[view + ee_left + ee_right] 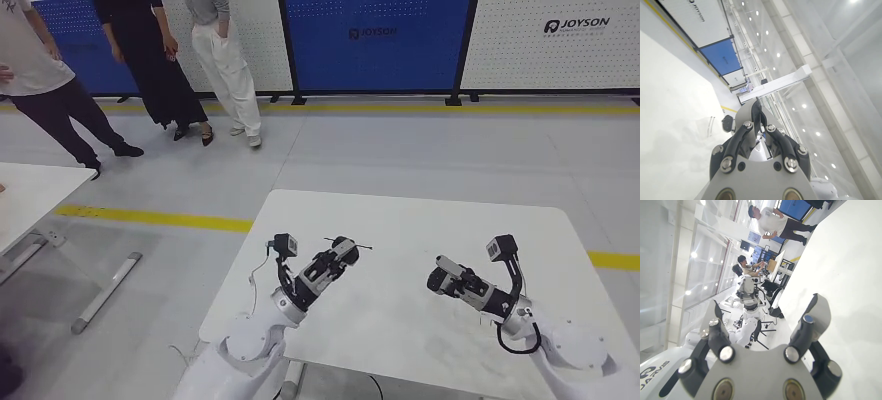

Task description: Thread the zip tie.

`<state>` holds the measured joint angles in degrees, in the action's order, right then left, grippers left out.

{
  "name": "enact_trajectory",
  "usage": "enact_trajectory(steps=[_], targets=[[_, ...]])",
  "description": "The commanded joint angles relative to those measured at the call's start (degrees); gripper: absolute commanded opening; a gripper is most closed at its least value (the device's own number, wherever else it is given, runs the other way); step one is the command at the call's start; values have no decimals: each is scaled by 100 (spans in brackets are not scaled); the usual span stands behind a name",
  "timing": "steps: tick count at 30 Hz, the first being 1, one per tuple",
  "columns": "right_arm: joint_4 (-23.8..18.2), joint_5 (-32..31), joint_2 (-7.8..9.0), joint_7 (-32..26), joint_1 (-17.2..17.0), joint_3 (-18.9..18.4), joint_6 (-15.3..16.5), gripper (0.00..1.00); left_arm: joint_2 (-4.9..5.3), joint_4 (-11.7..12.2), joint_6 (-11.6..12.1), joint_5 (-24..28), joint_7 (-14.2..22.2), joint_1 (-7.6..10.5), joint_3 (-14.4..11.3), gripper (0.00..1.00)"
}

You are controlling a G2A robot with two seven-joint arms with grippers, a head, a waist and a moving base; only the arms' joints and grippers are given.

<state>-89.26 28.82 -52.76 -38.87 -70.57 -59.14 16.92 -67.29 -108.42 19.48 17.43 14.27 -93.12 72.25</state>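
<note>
Furthest left in the top view, the left gripper [343,250] hovers above the near-left part of the white table [430,215], angled toward the table's middle. Its jaws are clenched on the zip tie [362,245], a thin black strip that sticks out on both sides of the fingertips and lies roughly level above the tabletop. The left wrist view shows the two dark pads [755,111] pressed together, with the strip [760,113] seen edge-on between them. I cannot make out the tie's head or which end is which.

Further right, well apart from the left gripper, the right gripper [437,275] hangs over the near-right part of the table and points back toward the tie. The right wrist view shows this gripper [766,301] released, its fingers [817,306] spread wide with nothing between them, both fingers well above the table surface.
</note>
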Motion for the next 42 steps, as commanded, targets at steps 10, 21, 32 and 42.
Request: enact_trajectory(steps=[10, 21, 32, 42], targets=[[0, 0, 0, 0, 0, 0, 0, 100, 37, -827, 0, -104, 222, -626, 552, 0], [0, 0, 0, 0, 0, 0, 0, 100, 8, 508, -322, -342, 384, -352, 158, 0], [0, 0, 0, 0, 0, 0, 0, 100, -39, 1033, -572, -456, 414, 54, -195, 0], [0, 0, 0, 0, 0, 0, 0, 100, -56, 1107, -449, -696, 585, 126, -498, 0]])
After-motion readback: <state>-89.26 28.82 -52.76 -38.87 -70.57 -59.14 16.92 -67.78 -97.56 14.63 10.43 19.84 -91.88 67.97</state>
